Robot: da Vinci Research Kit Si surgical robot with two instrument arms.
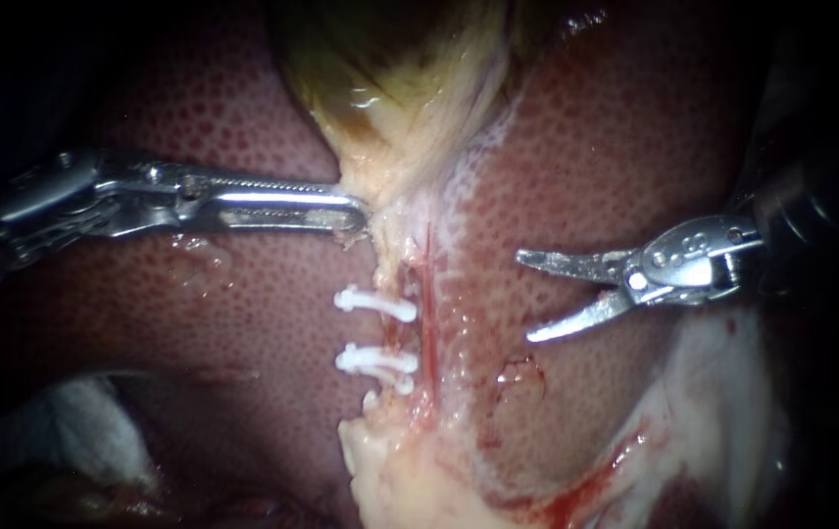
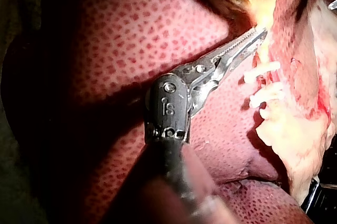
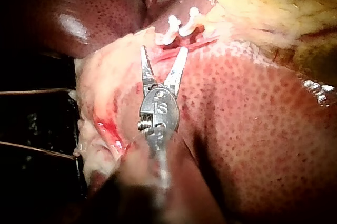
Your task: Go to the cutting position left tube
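Three white clips [image 1: 375, 304] [image 1: 377, 360] cross the pale left tube [image 1: 392, 333]; a thin red tube [image 1: 429, 313] runs just right of it. My left instrument [image 1: 346, 214] is shut on pale tissue at the gallbladder's [image 1: 390, 69] neck, above the clips. My right instrument [image 1: 524, 297] hovers over the liver to the right of both tubes, its thin blades open and pointing at them. In the right wrist view the open jaws [image 3: 163, 51] stand short of the clips [image 3: 179, 27]. In the left wrist view the shut jaws [image 2: 251, 39] lie beside the clips [image 2: 261, 71].
Mottled red liver [image 1: 194, 323] surrounds the field. Pale fatty tissue [image 1: 410, 480] hangs below the clips, with blood streaks at the lower right [image 1: 576, 495]. White gauze [image 1: 76, 421] lies at the lower left. A small raw patch [image 1: 522, 377] marks the liver below my right instrument.
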